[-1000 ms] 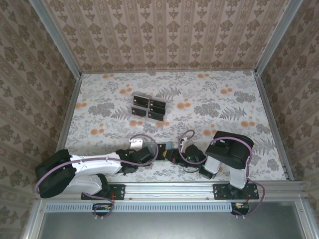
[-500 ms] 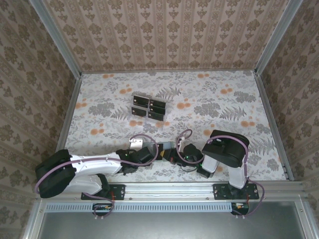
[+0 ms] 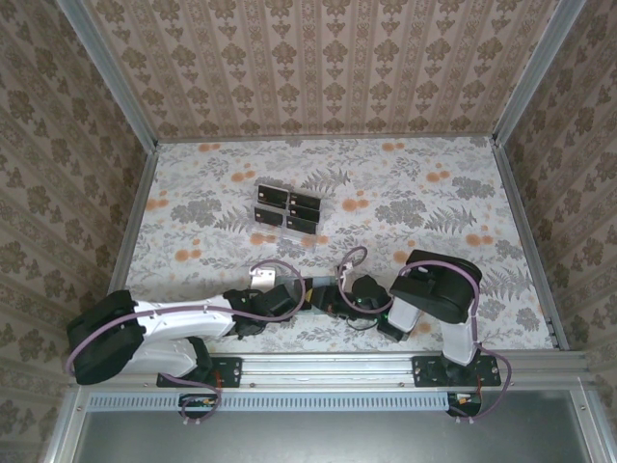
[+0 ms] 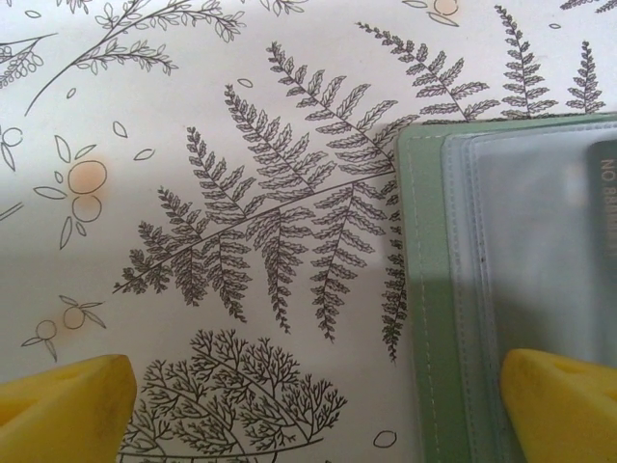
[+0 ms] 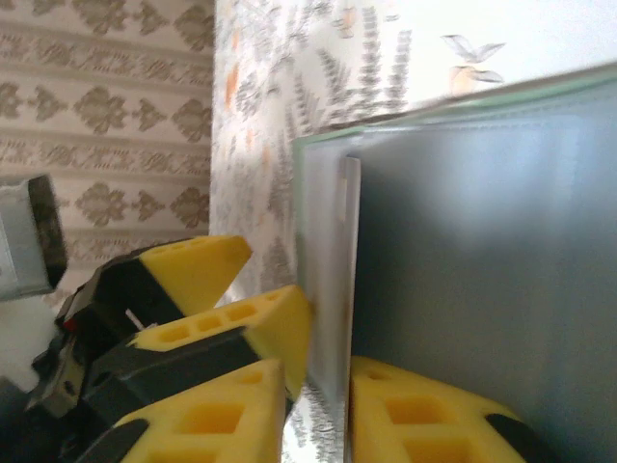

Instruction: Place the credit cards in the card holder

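The card holder (image 4: pixel 424 289) lies flat at the table's 6 o'clock edge, right between the two arms, and both are on it for a reason. The left gripper (image 4: pixel 313 410) has its jaws spread wide. One yellow fingertip sits over the holder's clear pocket (image 4: pixel 530 251) at 5 o'clock in the wrist view, and the other is out on bare cloth at 7 o'clock. Looks like it's pinning the sleeve so it doesn't skate around.

The right gripper (image 5: pixel 318 415) comes in from 3 o'clock with its jaws a little apart. They straddle the holder's thin edge rather than biting it, so probably a release or a re-grip.

A dark card (image 4: pixel 605 183) already peeks into the pocket at the far right, though how deep it goes is hard to tell. The rest of the credit cards (image 3: pixel 273 197) stand in a clear rack (image 3: pixel 286 234) at roughly 11 o'clock, well apart from the holder.

The table (image 3: pixel 434 183) has a pale fern-and-orange-blossom cloth, flat and matte. The walls (image 3: pixel 318 58) are brown damask wallpaper with metal rails in the corners.
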Robot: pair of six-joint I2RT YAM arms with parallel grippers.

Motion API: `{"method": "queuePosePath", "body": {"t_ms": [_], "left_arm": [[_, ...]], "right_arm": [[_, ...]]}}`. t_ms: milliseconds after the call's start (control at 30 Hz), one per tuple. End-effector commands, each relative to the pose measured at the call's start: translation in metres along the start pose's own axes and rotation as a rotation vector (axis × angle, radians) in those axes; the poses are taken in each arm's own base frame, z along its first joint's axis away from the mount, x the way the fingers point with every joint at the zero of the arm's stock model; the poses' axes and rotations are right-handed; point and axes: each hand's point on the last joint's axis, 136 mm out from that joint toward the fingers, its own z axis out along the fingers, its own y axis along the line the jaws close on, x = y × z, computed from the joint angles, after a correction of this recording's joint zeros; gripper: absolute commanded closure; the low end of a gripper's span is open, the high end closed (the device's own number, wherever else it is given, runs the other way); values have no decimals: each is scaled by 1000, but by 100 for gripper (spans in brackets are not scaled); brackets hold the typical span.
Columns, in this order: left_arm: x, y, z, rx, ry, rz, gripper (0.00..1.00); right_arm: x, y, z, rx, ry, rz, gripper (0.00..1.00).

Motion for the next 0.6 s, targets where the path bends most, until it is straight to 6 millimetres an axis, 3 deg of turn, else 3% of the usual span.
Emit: {"method": "queuePosePath", "body": {"t_ms": [0, 300, 567], "left_arm": [[5, 13, -5, -24, 9, -8, 0], [-9, 23, -15, 11, -18, -67, 0], [-12, 32, -14, 23, -15, -96, 0]], "right_arm": [[22, -52, -6, 234, 116, 8, 65], [17, -41, -6, 352, 174, -87, 44], [6, -24, -14, 428, 191, -178, 38]]}}
